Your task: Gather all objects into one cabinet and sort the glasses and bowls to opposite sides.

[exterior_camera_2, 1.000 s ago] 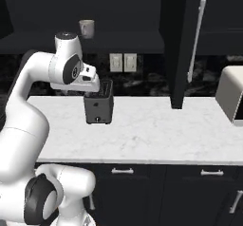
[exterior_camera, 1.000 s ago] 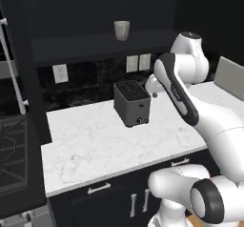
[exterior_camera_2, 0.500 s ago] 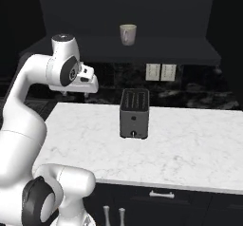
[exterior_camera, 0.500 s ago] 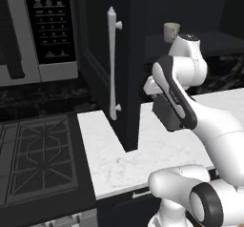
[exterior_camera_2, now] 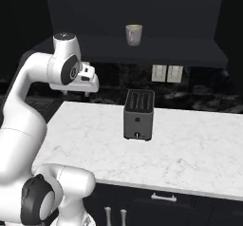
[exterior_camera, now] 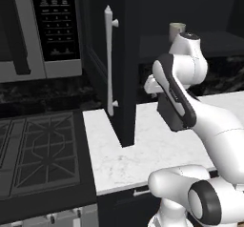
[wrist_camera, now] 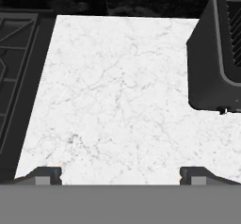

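Since half a second ago, both base views have shifted slightly, a base move only.

Left base view: the cabinet door (exterior_camera: pixel 125 64) is seen open, the grey mug (exterior_camera: pixel 177 31) on its shelf.

Right base view: the mug (exterior_camera_2: pixel 134 34) stands above the toaster (exterior_camera_2: pixel 138 114).

Hand view: the gripper (wrist_camera: pixel 120 173) jaws are spread wide, empty, over the marble counter (wrist_camera: pixel 113 100).

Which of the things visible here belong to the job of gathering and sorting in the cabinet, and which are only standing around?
Job:
- grey mug on the dark shelf
- open cabinet door with its bar handle
- gripper, open, empty

Bystanders:
- toaster
- marble counter
- microwave
- stove
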